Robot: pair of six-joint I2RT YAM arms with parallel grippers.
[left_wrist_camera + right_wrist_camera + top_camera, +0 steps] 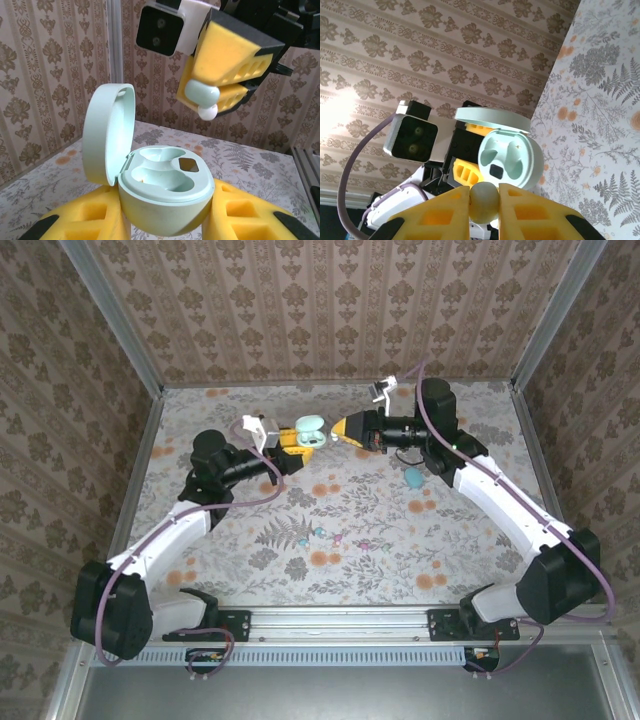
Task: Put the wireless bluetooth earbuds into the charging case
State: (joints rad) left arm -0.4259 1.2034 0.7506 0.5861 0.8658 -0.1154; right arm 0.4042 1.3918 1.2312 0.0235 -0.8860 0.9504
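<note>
**Bud at the open case**

Nearest me, small pastel specks [340, 538] lie on the cloth [250, 560], likely loose buds. Farther out, my left pincer [165, 220] clamps the charging case [160, 192], lid up. My right pincer [484, 197] pinches an earbud [202, 94] just beside it.

The left arm [165, 540] and right arm [505, 500] share white link shells, black joint housings and looping mauve cables [250, 502]. The left gripper [303, 438] and right gripper [338, 429] have yellow recessed fingers [235, 55] with black backing, beside white-and-black camera boxes [411, 136].
</note>
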